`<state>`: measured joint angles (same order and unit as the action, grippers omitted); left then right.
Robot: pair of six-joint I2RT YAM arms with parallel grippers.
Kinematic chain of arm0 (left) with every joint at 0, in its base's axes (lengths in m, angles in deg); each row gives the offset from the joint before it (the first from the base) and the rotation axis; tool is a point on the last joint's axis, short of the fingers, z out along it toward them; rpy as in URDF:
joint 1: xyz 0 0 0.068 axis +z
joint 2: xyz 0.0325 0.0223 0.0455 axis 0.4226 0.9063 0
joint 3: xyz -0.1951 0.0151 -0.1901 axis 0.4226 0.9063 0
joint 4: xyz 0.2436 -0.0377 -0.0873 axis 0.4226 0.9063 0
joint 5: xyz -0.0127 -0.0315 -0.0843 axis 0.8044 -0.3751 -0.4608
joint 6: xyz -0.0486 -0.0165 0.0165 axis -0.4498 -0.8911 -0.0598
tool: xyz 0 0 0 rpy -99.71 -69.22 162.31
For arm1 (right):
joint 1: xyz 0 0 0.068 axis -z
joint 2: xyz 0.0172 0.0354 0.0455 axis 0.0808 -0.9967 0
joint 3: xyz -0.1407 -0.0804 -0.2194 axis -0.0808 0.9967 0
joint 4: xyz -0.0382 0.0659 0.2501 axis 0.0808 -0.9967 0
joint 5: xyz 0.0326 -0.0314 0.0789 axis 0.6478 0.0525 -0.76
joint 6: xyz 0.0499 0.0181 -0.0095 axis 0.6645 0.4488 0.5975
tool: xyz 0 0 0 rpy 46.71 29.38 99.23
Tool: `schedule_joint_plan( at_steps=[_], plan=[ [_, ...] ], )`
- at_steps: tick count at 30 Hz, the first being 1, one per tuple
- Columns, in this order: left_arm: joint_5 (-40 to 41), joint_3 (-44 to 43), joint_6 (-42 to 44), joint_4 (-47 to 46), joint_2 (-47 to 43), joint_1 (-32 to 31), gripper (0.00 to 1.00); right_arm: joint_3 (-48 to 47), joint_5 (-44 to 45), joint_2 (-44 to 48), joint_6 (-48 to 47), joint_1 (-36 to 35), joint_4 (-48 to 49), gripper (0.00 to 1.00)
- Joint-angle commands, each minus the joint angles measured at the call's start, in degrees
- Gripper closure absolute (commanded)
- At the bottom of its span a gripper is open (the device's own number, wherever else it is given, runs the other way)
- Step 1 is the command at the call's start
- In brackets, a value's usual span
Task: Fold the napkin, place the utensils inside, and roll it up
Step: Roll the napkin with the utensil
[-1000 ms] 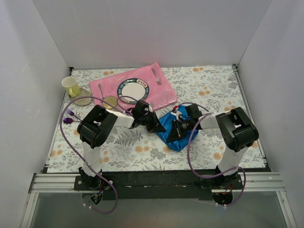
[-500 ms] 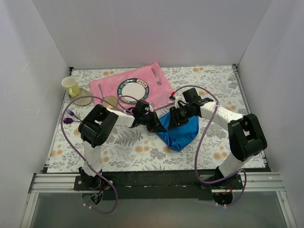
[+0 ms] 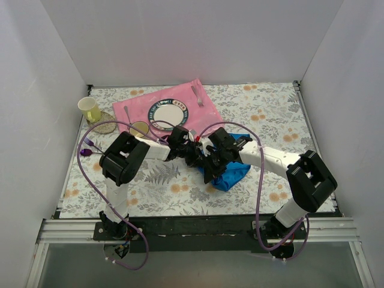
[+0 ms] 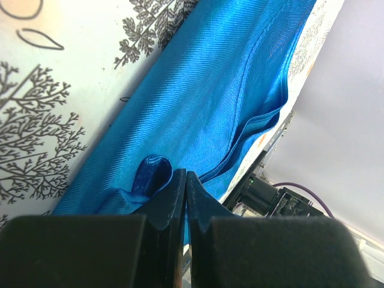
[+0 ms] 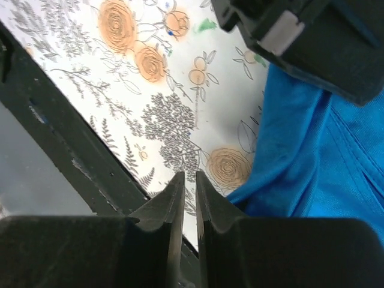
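The blue napkin (image 3: 235,174) lies bunched on the floral tablecloth at centre right. It fills the left wrist view (image 4: 210,102). My left gripper (image 3: 198,157) (image 4: 185,174) is shut on a puckered fold at the napkin's left edge. My right gripper (image 3: 209,174) (image 5: 189,175) hangs just over the tablecloth at the napkin's near-left side. Its jaws are almost together with nothing between them, and the napkin (image 5: 312,150) lies to their right. The gold-bowled spoon (image 3: 138,127) lies at the pink mat's near-left corner, apart from both grippers.
A pink placemat (image 3: 207,117) at the back holds a plate (image 3: 168,112) and a silver fork (image 3: 197,95). A yellow cup (image 3: 90,109) stands far left. Purple utensils (image 3: 87,149) lie near the left edge. The black front rail (image 5: 54,150) is in my right wrist view.
My right gripper has risen a little and turned at the napkin's near-left side, beside the left gripper. The napkin looks about the same. My left gripper has stayed put.
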<state>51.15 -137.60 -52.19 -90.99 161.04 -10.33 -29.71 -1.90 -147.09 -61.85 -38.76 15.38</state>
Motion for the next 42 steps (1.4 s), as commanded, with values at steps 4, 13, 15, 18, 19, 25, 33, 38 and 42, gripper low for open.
schedule_joint_plan(
  at_steps=[4,13,15,18,19,25,33,38,42],
  plan=[
    [9.06,3.49,5.33,11.95,5.43,-0.09,1.0,0.24,9.6,0.43,-0.43,-0.46,-5.25,0.8],
    [9.14,3.31,5.34,12.3,5.43,-0.09,1.0,0.59,16.1,0.43,-0.07,0.51,-7.8,0.81],
    [9.14,3.4,5.42,12.3,5.43,-0.09,1.0,0.59,17.6,0.43,-0.07,0.86,-8.42,0.81],
    [9.06,3.31,5.51,12.3,5.43,-0.18,1.0,0.85,20.68,0.08,0.01,1.3,-9.47,0.82],
    [9.05,3.22,5.6,12.47,5.43,-0.18,1.0,1.2,21.56,0.08,0.1,1.47,-9.39,0.82],
    [9.06,2.96,5.77,12.65,5.52,-0.09,1.0,3.04,24.02,-0.71,0.89,1.91,-9.12,0.82],
    [8.97,2.87,5.86,12.65,5.61,0.0,1.0,5.95,26.84,-4.31,2.04,2.09,-7.72,0.84],
    [8.88,2.61,6.21,12.83,5.61,-0.09,1.0,2.19,30.0,-0.37,1.25,0.95,-9.12,0.74],
    [8.79,2.52,6.3,13.0,5.78,-0.09,1.0,-4.05,28.86,3.59,-1.38,0.16,-10.44,0.64]
  ],
)
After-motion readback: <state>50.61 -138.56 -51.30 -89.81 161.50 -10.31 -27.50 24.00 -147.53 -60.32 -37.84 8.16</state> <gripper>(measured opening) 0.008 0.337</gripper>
